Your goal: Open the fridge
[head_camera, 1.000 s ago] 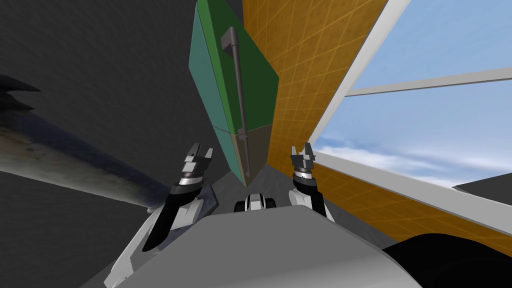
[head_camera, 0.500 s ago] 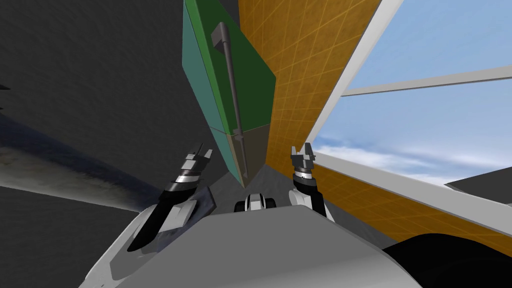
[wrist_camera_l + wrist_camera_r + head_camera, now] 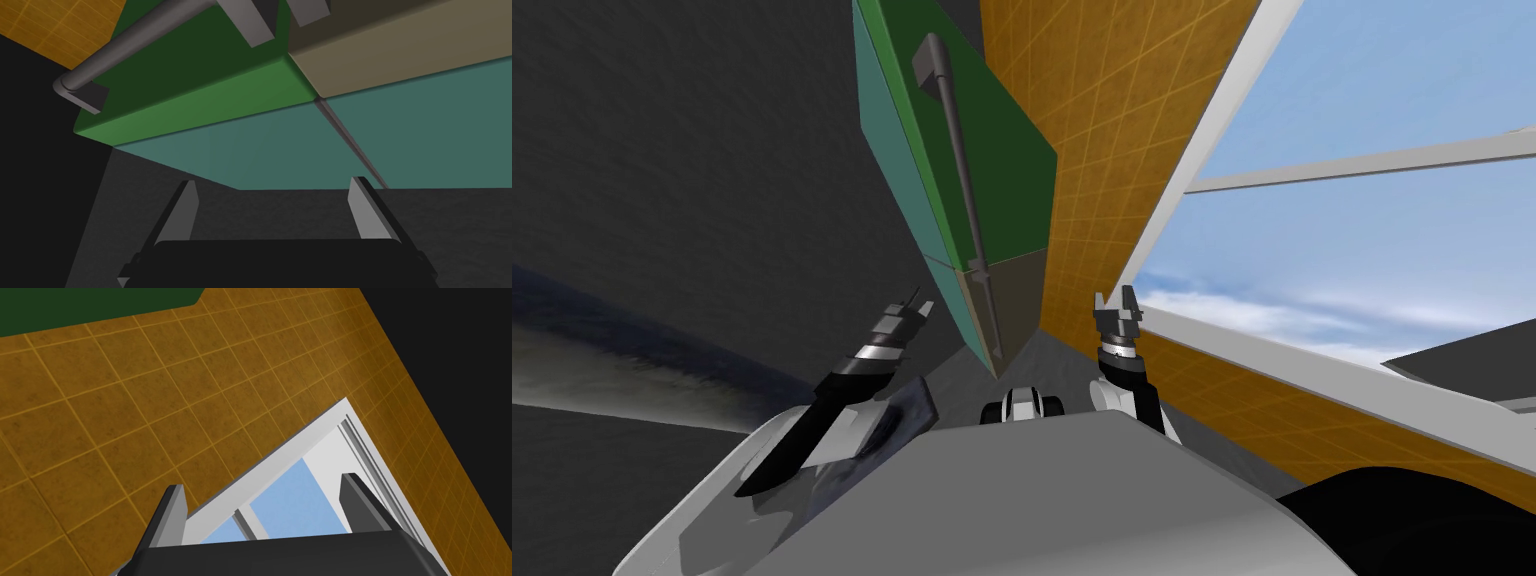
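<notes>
On the far left lies a dark grey surface (image 3: 692, 160) with a rough texture. To the right of it, near my body, the left pincer (image 3: 273, 181) is released: its two fingers (image 3: 186, 205) stand wide apart and nothing is between them. It points at the teal side wall (image 3: 280, 145) of the fridge (image 3: 907, 200). It is close to this wall but does not touch it, and it is near the thin seam (image 3: 350, 142) where the upper part meets the lower part.

The fridge stands in the middle, between the two pincers and a little farther away. Its upper door (image 3: 1002, 150) is dark green and its lower door (image 3: 1020, 295) is a dull olive-brown. Both doors lie flush on the teal body with no gap, so the fridge is closed. A long dark grey handle (image 3: 959, 180) runs along the upper door, held on a blocky mount at each end. A shorter handle (image 3: 991, 322) of the same colour sits on the lower door, in line with the long one. Both pincers are apart from the handles.

To the right of the lower door, the right pincer (image 3: 1114, 298) is held up. It is also released, its fingers apart with nothing in them. Behind the fridge and farther right is a wall (image 3: 1122, 110) of orange-brown tiles. At the far right is a white-framed window (image 3: 1362, 250) with blue sky.
</notes>
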Available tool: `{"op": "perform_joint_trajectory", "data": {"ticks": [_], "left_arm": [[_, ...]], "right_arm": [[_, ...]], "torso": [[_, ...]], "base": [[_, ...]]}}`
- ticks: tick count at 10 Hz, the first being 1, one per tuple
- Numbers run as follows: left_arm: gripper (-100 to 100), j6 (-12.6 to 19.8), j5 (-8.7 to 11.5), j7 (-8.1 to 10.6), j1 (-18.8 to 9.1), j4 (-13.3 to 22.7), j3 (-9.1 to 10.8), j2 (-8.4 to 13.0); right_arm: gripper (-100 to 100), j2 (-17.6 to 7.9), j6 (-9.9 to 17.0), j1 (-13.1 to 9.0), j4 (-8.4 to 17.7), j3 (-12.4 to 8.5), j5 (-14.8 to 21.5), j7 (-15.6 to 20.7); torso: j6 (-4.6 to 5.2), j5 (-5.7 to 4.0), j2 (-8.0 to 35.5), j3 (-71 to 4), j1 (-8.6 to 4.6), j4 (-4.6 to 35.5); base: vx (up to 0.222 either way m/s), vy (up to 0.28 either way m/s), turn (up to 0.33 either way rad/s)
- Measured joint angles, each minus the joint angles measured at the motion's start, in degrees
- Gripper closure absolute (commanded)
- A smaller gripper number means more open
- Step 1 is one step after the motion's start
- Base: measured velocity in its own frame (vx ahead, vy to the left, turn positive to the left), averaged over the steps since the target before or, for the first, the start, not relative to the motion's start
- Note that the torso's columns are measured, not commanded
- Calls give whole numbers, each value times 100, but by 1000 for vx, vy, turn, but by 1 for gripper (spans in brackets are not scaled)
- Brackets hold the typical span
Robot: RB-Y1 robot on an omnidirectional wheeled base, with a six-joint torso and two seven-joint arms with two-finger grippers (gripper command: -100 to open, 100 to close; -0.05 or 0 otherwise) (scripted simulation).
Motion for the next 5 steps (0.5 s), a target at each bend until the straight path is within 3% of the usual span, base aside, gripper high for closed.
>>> {"op": "perform_joint_trajectory", "data": {"ticks": [5], "left_arm": [[-100, 685, 159, 224, 35, 49, 320, 692]], "right_arm": [[0, 0, 0, 0, 0, 0, 0, 0]], "torso": [[0, 2, 8, 5, 7, 2]], "base": [[13, -51, -24]]}}
